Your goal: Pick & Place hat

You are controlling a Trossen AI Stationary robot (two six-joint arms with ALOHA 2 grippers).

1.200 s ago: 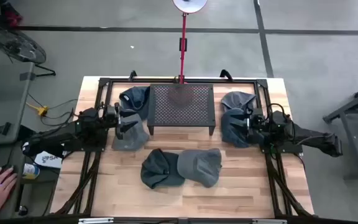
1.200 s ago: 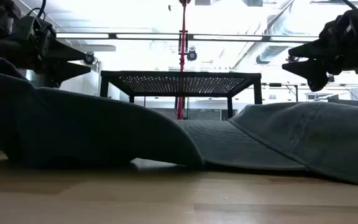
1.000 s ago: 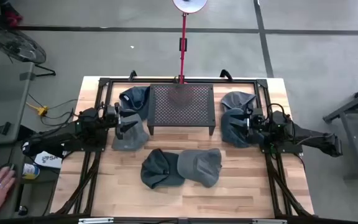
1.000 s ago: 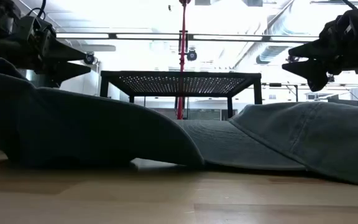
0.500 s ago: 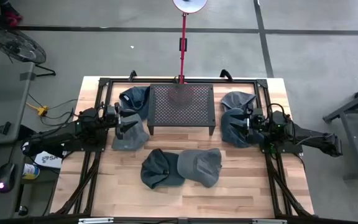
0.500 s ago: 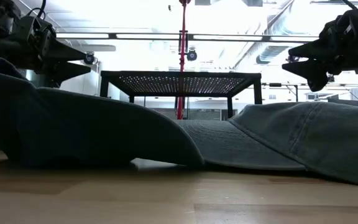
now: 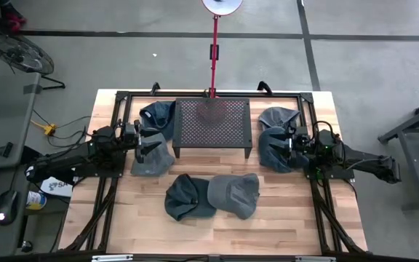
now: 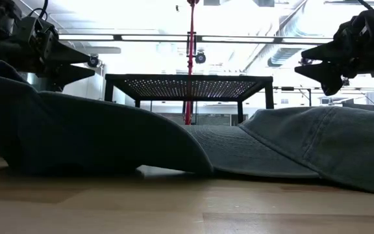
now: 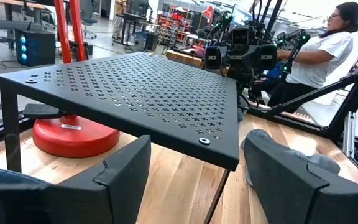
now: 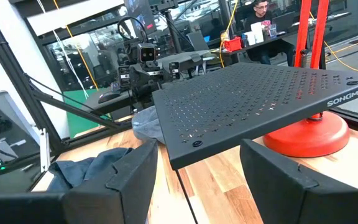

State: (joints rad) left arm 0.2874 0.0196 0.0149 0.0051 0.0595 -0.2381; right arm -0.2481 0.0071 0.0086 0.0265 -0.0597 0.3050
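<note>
- On the table nothing has shifted since the earlier frames; both arms and all the hats lie as they did. Off the table's left edge a person's hand that showed at the start is gone, and a computer mouse [image 7: 4,216] now lies there.
- The left gripper [image 7: 145,143] hovers with its fingers [image 9: 114,180] spread apart, grasping nothing, over the grey hat [image 7: 151,159] at the table's left side.
- The right gripper [image 7: 288,145] likewise has its fingers [image 10: 124,177] released and empty, above the dark hat [image 7: 273,148] on the right side.
- Between the two grippers stands the black perforated stand [image 7: 212,124]; each wrist view looks across its top toward the other arm.
- Behind the stand a red pole [image 7: 214,51] rises from a red base [image 9: 73,132].
- A second hat [image 7: 156,115] lies behind the left one, and another [image 7: 278,116] behind the right one.
- Two more hats touch each other at the table's front middle: a darker one [image 7: 186,197] to the left and a lighter grey cap [image 7: 233,193] to the right.
- All rest on the wooden table [image 7: 217,236].
</note>
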